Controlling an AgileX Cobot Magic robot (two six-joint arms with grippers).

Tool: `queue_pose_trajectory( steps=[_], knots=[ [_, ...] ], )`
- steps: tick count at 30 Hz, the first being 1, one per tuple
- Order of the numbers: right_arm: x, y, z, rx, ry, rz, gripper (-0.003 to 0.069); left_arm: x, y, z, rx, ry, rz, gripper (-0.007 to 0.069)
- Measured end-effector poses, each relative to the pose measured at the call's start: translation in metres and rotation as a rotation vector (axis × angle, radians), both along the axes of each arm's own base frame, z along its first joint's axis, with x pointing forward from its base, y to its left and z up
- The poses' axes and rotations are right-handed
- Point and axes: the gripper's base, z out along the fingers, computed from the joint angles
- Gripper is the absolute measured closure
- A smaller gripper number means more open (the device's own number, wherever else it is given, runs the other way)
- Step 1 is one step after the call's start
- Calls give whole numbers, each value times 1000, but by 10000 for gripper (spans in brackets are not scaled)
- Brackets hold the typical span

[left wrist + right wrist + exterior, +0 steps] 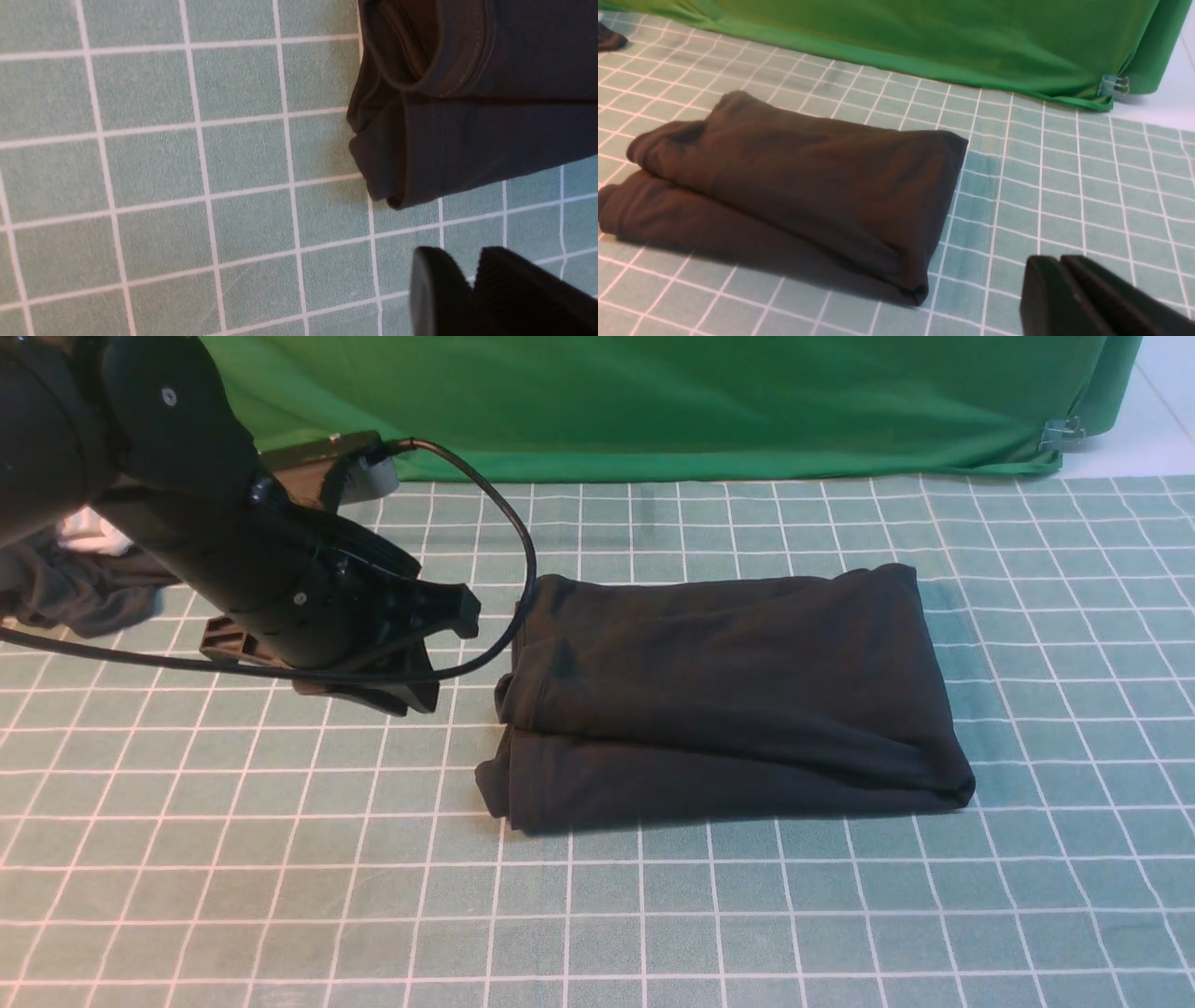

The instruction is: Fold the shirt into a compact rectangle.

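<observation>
Two stacked layers of large black thin-fabric shirt [728,691], folded into a rough rectangle, flat on teal grid-lined table mat [280,915], from centre to right of centre in the front view. Long axis: left to right across the mat, parallel to green backdrop cloth [653,401]. Closed fold at the robot's right end. Open, layered ends with stitched hem at the robot's left end, pointing toward left gripper [472,275]. State of left gripper: fingers nearly closed, small gap, nothing held; hovering over bare mat just beside the shirt's left end, not touching it. Direction of shirt from left gripper: to the robot's right, along the shirt's own long axis. State of right gripper [1059,268]: closed on itself and likewise empty; absent from the front view, so placed only by its wrist view, off the shirt's folded right end and apart from it. Nearer arm, as a judgement: left, given black left arm [280,588] alongside the open end. Task status, as a judgement: fold essentially complete, with upper layer set slightly back from lower at the left end and outline not quite square. Next move, if any: tidy the left end or withdraw; approach from the left along the long axis, fingers opened first. Risk: thin soft fabric prone to dragging and unrolling if snagged. Ignore small dark grey garment with white cloth [84,583] at far left edge.
</observation>
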Motion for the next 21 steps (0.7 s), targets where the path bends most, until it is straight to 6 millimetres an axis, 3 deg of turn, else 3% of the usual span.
queue_pose_trajectory(
  steps=[3, 16, 21],
  knots=[
    [0, 0, 2, 6, -17, 2, 616, 2, -1, 1, -19, -24, 8, 613],
    [1, 1, 3, 36, -30, -4, 589, 5, -3, -1, -33, -28, 12, 613],
    [-3, -2, -7, -15, 88, -16, 583, 5, -3, 3, -35, -64, 5, 613]
  ],
)
